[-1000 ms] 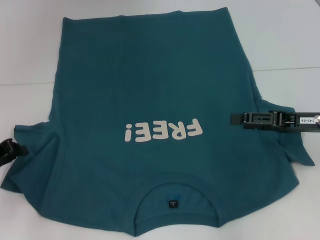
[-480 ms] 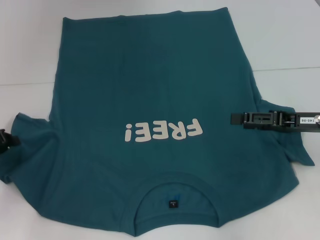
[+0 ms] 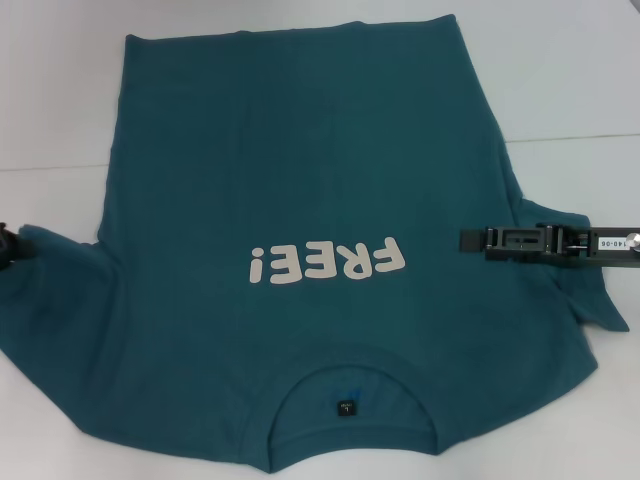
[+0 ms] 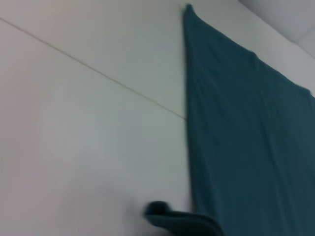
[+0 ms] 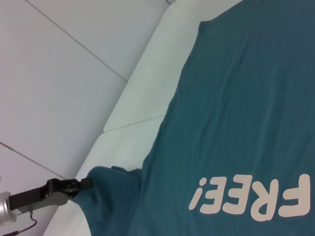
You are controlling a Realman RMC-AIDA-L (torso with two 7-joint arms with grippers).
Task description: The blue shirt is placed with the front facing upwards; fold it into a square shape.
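Since the earlier frames, the left end effector [image 3: 4, 245] has drawn outward to the left edge of the head view, pulling the left sleeve [image 3: 45, 285] out flatter. It is closed on that sleeve's tip, as the right wrist view confirms. The shirt [image 3: 300, 170] lies front up on the white desk [image 3: 50, 100], collar near, hem far. The right end effector [image 3: 475, 239] holds unchanged above the right sleeve; its finger opening cannot be told.

One blue shirt [image 3: 300, 200], two end effectors: left [image 3: 6, 245], right [image 3: 475, 239].
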